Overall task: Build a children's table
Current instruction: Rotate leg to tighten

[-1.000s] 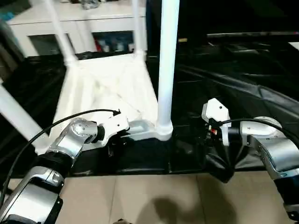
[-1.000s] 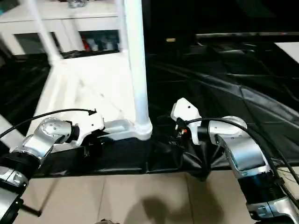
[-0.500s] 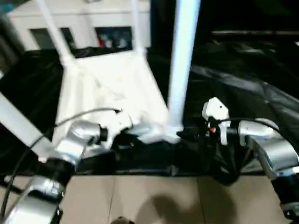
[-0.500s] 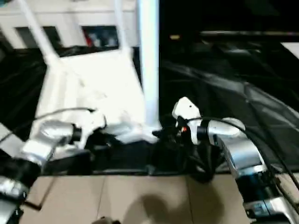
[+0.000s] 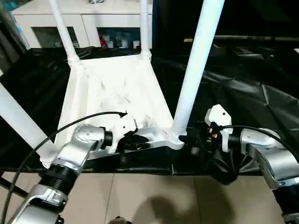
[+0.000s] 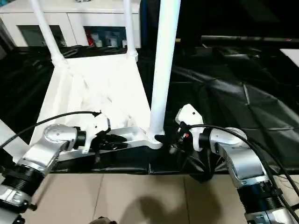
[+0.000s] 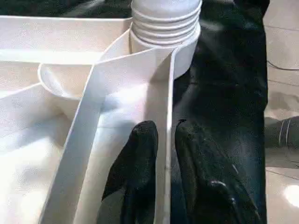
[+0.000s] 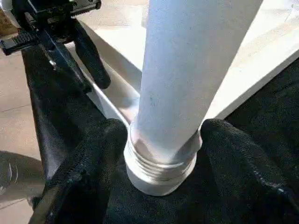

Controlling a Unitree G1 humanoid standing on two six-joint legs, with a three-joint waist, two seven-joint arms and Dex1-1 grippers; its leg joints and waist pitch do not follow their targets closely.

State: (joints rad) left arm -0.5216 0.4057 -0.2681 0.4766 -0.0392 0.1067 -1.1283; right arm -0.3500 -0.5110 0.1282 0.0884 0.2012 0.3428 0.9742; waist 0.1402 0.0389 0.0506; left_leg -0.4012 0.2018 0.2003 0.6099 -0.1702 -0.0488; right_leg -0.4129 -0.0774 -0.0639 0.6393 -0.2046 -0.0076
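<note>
Work surface: a table draped in a wrinkled black sheet [image 5: 243, 88], the sheet hanging over the near edge above a beige tiled floor [image 5: 154, 196]. Resting on the sheet: one white plastic tabletop [image 5: 117, 93], upside down with its ribbed underside facing up, its near rim close to the sheet's near edge and its far rim toward a white cabinet [image 5: 84, 21] behind the table. Standing up from the tabletop's corner sockets: white tube legs, the near right leg [image 5: 196, 65] tilted slightly, the far left leg [image 5: 63, 30] and far right leg [image 5: 145, 25] rising beside the cabinet.
</note>
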